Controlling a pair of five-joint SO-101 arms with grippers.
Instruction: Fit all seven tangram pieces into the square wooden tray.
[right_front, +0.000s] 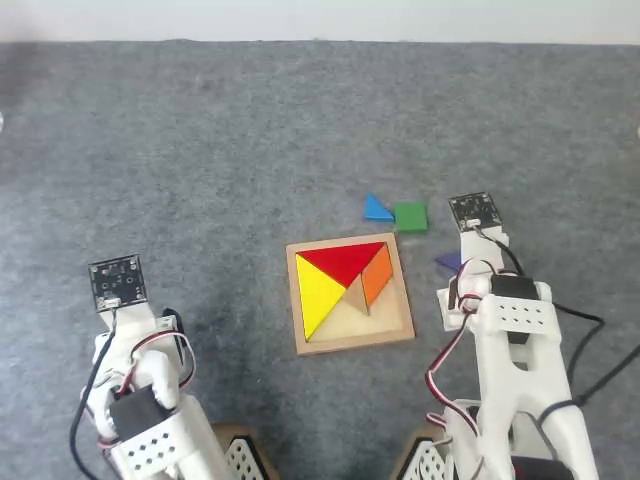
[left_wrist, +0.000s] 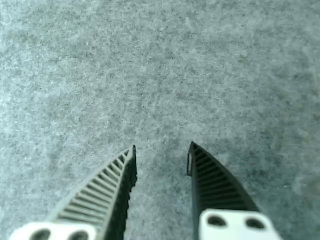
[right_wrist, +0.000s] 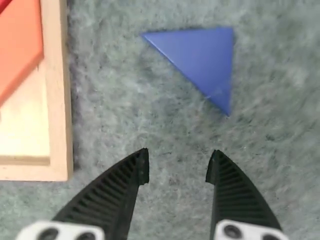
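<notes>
The square wooden tray lies mid-table holding a red triangle, a yellow triangle, an orange piece and a small tan triangle. A light blue triangle and a green square lie on the carpet just behind the tray. A dark blue triangle lies right of the tray, partly hidden under the right arm. My right gripper is open, just short of that triangle, holding nothing. My left gripper is open over bare carpet at the near left.
Grey carpet covers the table, with wide free room behind and left of the tray. The left arm's base and the right arm's base stand at the near edge.
</notes>
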